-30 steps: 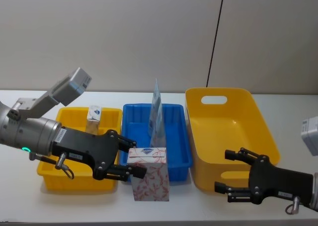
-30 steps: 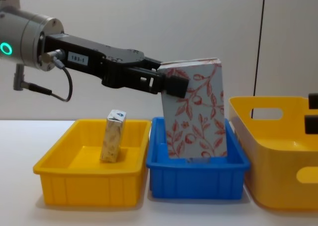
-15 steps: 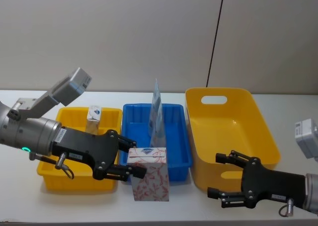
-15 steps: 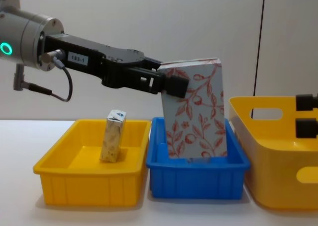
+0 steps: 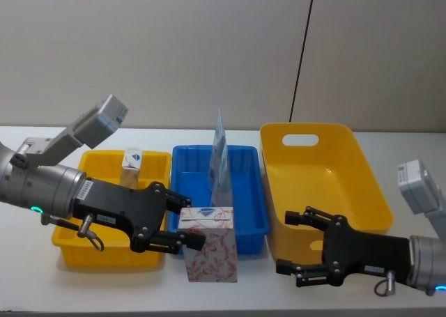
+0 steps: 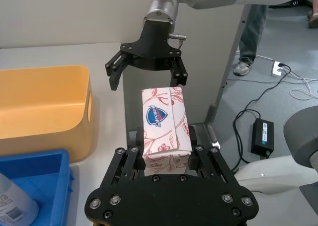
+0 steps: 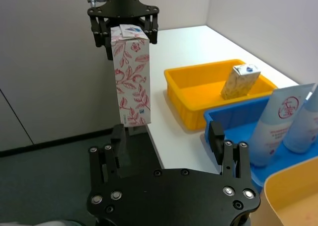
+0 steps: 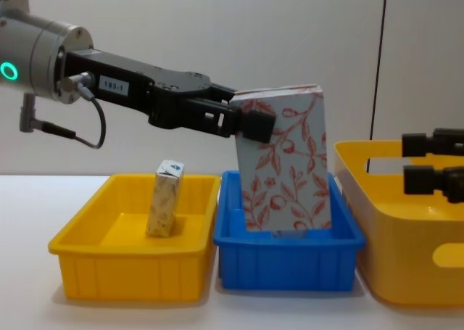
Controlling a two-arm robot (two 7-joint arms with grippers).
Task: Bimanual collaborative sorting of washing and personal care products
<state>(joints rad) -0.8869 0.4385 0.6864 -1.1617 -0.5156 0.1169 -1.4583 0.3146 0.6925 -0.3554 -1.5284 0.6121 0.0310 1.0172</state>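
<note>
My left gripper (image 5: 191, 228) is shut on the upper part of the white box with red leaf-vine print (image 5: 210, 256). It holds the box upright in front of the blue bin (image 5: 247, 186). In the chest view the box (image 8: 287, 167) hangs from the left gripper (image 8: 255, 124). My right gripper (image 5: 290, 244) is open, to the right of the box and level with it, fingers pointing at it. Two pale blue tubes (image 5: 220, 157) stand in the blue bin. A small cream carton (image 5: 132, 162) stands in the small yellow bin (image 5: 104, 256).
A large yellow bin (image 5: 317, 184) sits at the right, just behind my right arm. The three bins stand side by side across the white table. The box hangs near the table's front edge (image 7: 164, 151).
My right gripper has moved left along the table's front toward the box, staying open. The left arm and the box have not moved.
</note>
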